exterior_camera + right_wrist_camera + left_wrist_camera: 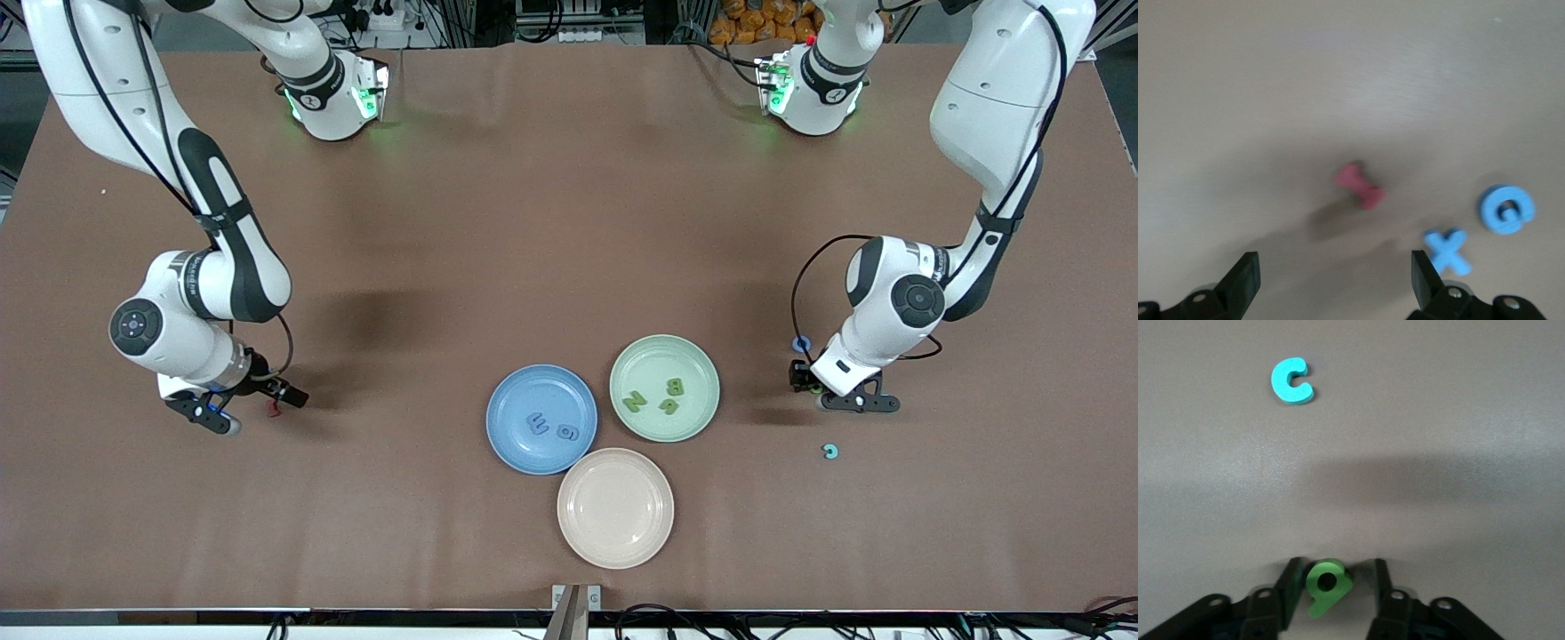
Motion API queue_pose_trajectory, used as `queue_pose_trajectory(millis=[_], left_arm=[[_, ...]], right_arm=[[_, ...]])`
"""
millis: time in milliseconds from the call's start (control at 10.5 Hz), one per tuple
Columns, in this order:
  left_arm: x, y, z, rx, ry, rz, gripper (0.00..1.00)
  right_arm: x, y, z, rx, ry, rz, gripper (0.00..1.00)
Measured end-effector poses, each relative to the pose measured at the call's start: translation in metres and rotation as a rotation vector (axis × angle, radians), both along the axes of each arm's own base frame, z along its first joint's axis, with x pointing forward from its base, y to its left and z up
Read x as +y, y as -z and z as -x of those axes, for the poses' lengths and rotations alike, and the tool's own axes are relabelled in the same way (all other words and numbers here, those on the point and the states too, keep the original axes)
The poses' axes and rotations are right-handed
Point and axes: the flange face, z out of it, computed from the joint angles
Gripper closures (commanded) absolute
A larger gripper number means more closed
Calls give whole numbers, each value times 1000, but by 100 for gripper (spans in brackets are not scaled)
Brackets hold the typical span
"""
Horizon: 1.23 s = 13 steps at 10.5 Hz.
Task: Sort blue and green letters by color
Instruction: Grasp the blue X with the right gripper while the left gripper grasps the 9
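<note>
Green letter (1327, 585) loosely between left fingers (1290, 587), right fingers (1245, 277) wide, empty.

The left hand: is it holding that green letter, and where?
Left hand has the green letter between its fingers, at its round end; whether they grip yet cannot be told.

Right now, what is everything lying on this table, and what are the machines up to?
Plates: three; blue plate, green plate, pink plate; mid-table, pink nearest the front camera.
Blue letters: five; two on the blue plate; an X and a round one below the right claw; a ring beside the left arm.
Green letters: four; three on the green plate, one between the left claw's fingers.
Teal C: one; toward the left arm's end.
Red letter: one; below the right claw.
Left claw: open, straddling that green letter.
Right claw: open, above the table.
</note>
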Motion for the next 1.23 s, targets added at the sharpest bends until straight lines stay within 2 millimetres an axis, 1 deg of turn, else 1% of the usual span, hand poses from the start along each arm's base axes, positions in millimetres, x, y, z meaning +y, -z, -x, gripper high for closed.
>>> queue_pose_trajectory(millis=[95, 190, 380, 475, 665, 854, 949, 1044, 1139, 1234], left_arm=[[-3, -1, 0, -5, 22, -11, 99], [-5, -2, 1, -9, 40, -19, 99], [-5, -2, 1, -10, 43, -21, 100], [-3, -3, 0, -13, 40, -21, 100], [3, -10, -8, -14, 29, -28, 100], [4, -30, -24, -2, 15, -42, 100], [-1, -40, -30, 2, 2, -33, 100], [-12, -48, -34, 5, -8, -13, 100], [-30, -56, -37, 15, -29, 11, 100], [-52, -63, -37, 28, -49, 25, 100]], right_arm=[[-19, 15, 13, -3, -30, 7, 0], [-34, 24, 22, 5, -61, 9, 0], [-57, 30, 31, 20, -124, 9, 0], [-62, 31, 33, 22, -134, 9, 0], [-59, 32, 33, 25, -146, 6, 0], [-53, 33, 33, 26, -155, 4, 0], [-51, 33, 33, 25, -158, 3, 0], [-51, 33, 32, 24, -159, 4, 1], [-51, 33, 32, 22, -160, 5, 49], [-51, 32, 32, 20, -161, 6, 98]])
